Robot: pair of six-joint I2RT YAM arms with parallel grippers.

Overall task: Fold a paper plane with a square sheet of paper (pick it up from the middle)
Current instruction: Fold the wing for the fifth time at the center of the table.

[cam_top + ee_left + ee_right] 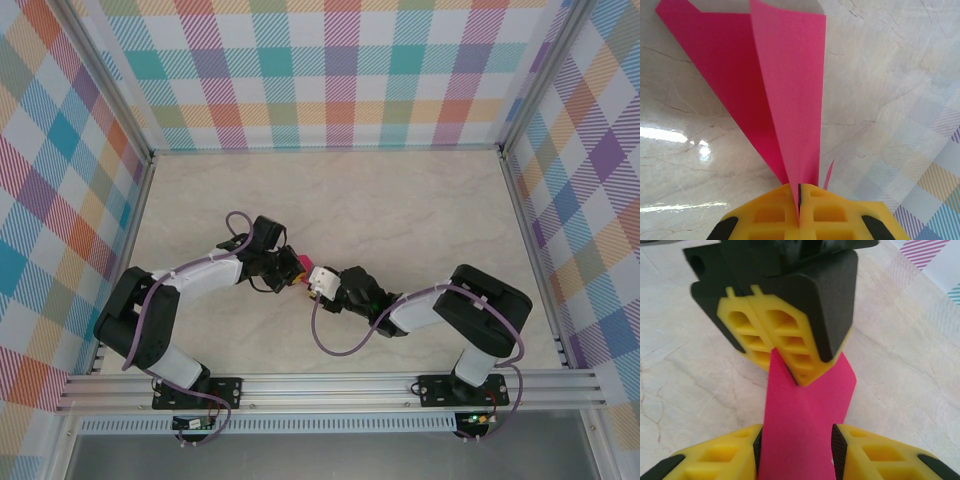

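Overhead, glossy marbled tabletop [400, 200]; plaid walls [340, 70] three sides; paper plane [298, 262] mid-table.

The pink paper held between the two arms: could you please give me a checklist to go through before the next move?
1. The left gripper is shut on the paper: ok.
2. The paper lies inside the right gripper, with a jaw on either side: ok.
3. The right gripper is actually pinching it: not yet.
4. The paper is held up off the table: ok.
5. No tears in the visible paper: ok.
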